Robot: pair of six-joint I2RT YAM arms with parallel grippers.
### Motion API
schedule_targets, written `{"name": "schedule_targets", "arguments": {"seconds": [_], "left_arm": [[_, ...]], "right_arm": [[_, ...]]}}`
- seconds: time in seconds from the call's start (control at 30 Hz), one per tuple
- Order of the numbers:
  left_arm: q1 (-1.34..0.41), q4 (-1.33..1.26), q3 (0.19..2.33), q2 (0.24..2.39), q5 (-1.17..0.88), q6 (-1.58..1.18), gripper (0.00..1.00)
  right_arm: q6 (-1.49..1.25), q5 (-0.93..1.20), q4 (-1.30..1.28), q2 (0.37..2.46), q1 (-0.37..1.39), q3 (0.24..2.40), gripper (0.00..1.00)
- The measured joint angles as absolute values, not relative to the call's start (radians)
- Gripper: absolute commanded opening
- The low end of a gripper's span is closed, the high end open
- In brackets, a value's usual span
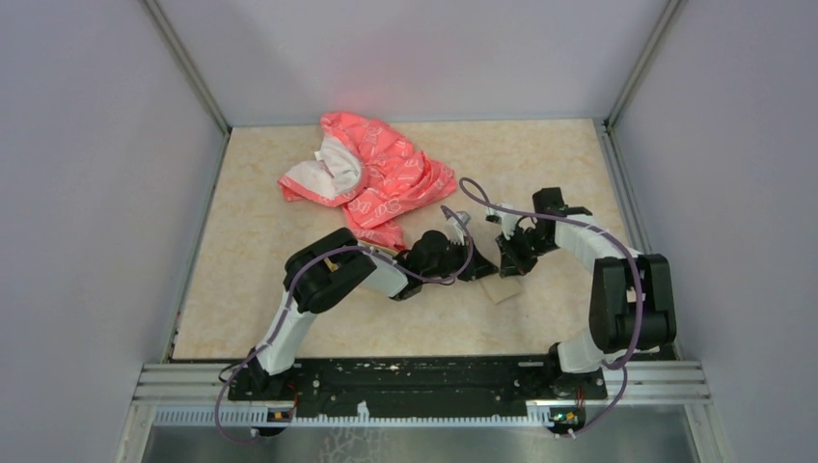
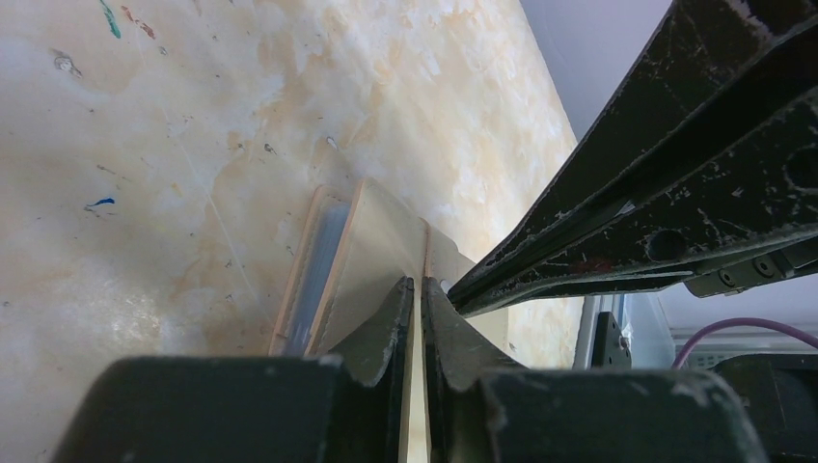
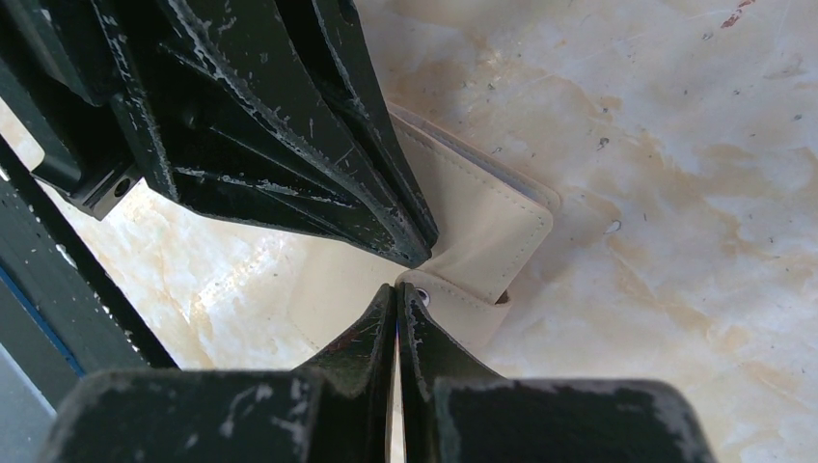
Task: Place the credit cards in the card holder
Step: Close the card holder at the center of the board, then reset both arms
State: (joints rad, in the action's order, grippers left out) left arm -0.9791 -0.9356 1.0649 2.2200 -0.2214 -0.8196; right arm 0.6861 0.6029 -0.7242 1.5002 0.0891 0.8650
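Note:
The card holder (image 1: 502, 291), a tan-beige pouch, lies on the table between my two grippers. In the left wrist view the card holder (image 2: 376, 251) stands partly open and shows a strip of blue-grey lining (image 2: 316, 265). My left gripper (image 2: 417, 282) is shut on a thin tan panel of it, held edge-on. In the right wrist view the card holder (image 3: 482, 222) shows its stitched flap and snap. My right gripper (image 3: 397, 287) is shut on that flap beside the snap. In the top view the left gripper (image 1: 485, 270) and the right gripper (image 1: 506, 262) meet tip to tip. No credit cards show.
A crumpled pink-red patterned cloth (image 1: 371, 174) lies at the back middle of the table. Grey walls close the table on three sides.

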Motion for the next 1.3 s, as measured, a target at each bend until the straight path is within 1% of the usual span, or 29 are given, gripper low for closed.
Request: {"name": "schedule_targets", "arguments": {"seconds": [0.6,0.7,0.77,0.9,1.03,1.07,1.1,1.17,1.2,1.27,1.3], "left_arm": [[-0.972,-0.941,1.061,2.22,-0.221,-0.827,0.13],[-0.972,-0.947,1.056,2.22,-0.221,-0.826,0.14],[-0.971,-0.948,1.046,2.212,-0.22,-0.822,0.17],[-0.968,-0.902,1.013,2.156,-0.209,-0.782,0.25],[-0.968,-0.815,0.963,2.036,-0.178,-0.711,0.31],[-0.968,-0.799,0.945,1.991,-0.168,-0.69,0.32],[-0.967,-0.79,0.931,1.952,-0.163,-0.672,0.34],[-0.966,-0.767,0.889,1.851,-0.146,-0.625,0.42],[-0.966,-0.751,0.861,1.782,-0.136,-0.595,0.48],[-0.966,-0.714,0.811,1.652,-0.116,-0.535,0.61],[-0.966,-0.698,0.791,1.595,-0.107,-0.508,0.72]], "right_arm": [[0.654,0.589,-0.734,1.552,0.109,0.879,0.0],[0.678,0.609,-0.742,1.551,0.109,0.881,0.17],[0.701,0.635,-0.759,1.545,0.106,0.882,0.27],[0.753,0.699,-0.816,1.465,0.093,0.883,0.36],[0.798,0.749,-0.853,1.351,0.052,0.899,0.47],[0.807,0.756,-0.857,1.325,0.039,0.905,0.5],[0.815,0.758,-0.859,1.299,0.023,0.912,0.58],[0.832,0.762,-0.858,1.245,-0.019,0.921,0.88],[0.843,0.762,-0.858,1.212,-0.046,0.925,0.97],[0.854,0.755,-0.849,1.143,-0.094,0.936,0.99],[0.848,0.751,-0.841,1.114,-0.107,0.942,0.98]]}}
